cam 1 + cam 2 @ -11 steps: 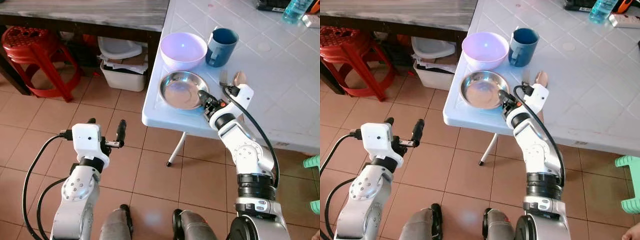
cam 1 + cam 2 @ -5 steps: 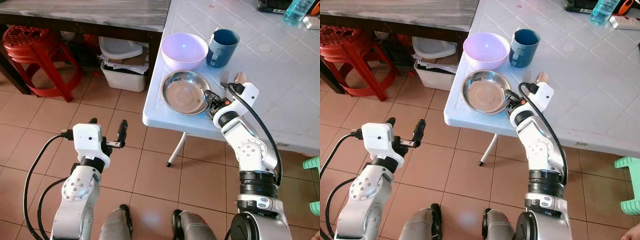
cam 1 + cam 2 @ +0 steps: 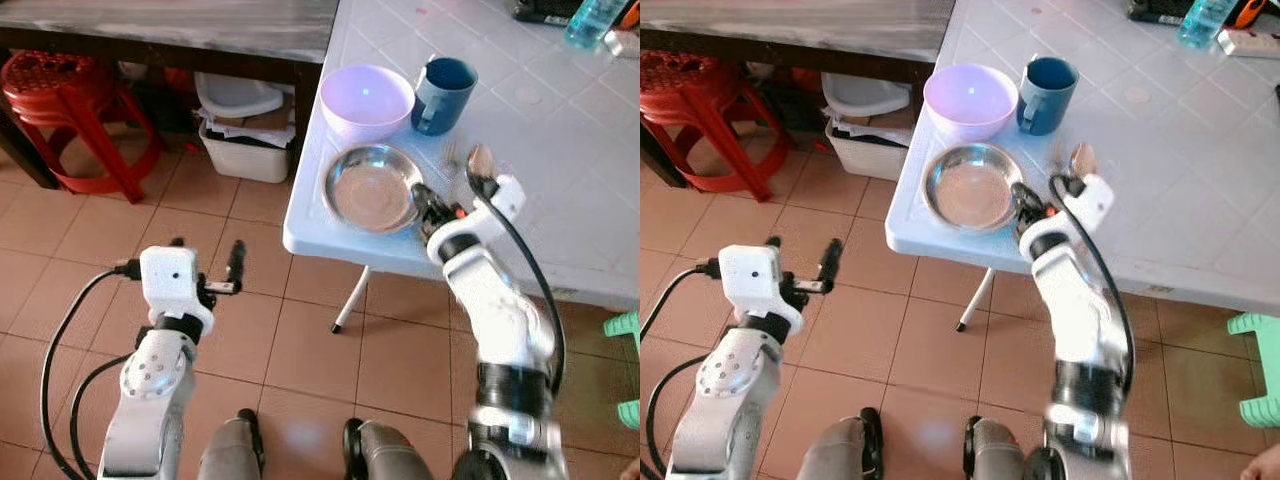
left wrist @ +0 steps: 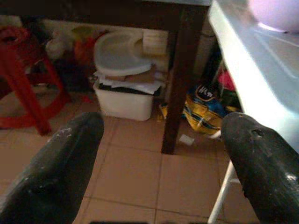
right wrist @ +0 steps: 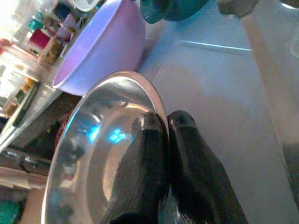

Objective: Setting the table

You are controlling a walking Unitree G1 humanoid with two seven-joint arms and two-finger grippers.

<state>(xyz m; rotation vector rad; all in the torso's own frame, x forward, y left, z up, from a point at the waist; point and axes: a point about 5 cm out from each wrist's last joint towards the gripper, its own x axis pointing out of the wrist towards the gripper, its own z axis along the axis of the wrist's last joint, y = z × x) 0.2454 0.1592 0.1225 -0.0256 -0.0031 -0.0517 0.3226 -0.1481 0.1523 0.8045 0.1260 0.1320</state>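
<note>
Since 1 second ago the right arm has drawn back a little and now shows blurred in the eye views, and the steel plate point(image 3: 371, 187) sits slightly nearer the white table's front edge than before; the left arm has barely shifted.

On the left, a red stool point(image 3: 60, 95) stands under a dark wooden table point(image 3: 200, 25), with a white bin point(image 3: 245, 150) beside it on the tiled floor. The left gripper point(image 3: 205, 275) hangs over the floor, well apart from the table, its 2 fingers point(image 4: 60, 163) spread wide with nothing between them.

The steel plate lies near the white table's front left corner. Just behind it stands the purple bowl point(image 3: 366, 98), and to that bowl's right the blue mug point(image 3: 444, 93). The right gripper point(image 5: 163, 128) is at the plate's right rim; its 2 fingers are pressed together, and the tips rest at the rim's edge, one over the metal and one on the table side. The rim is pinched between them. Right of the plate, a spoon point(image 3: 480, 160) lies on the table behind the right wrist.
</note>
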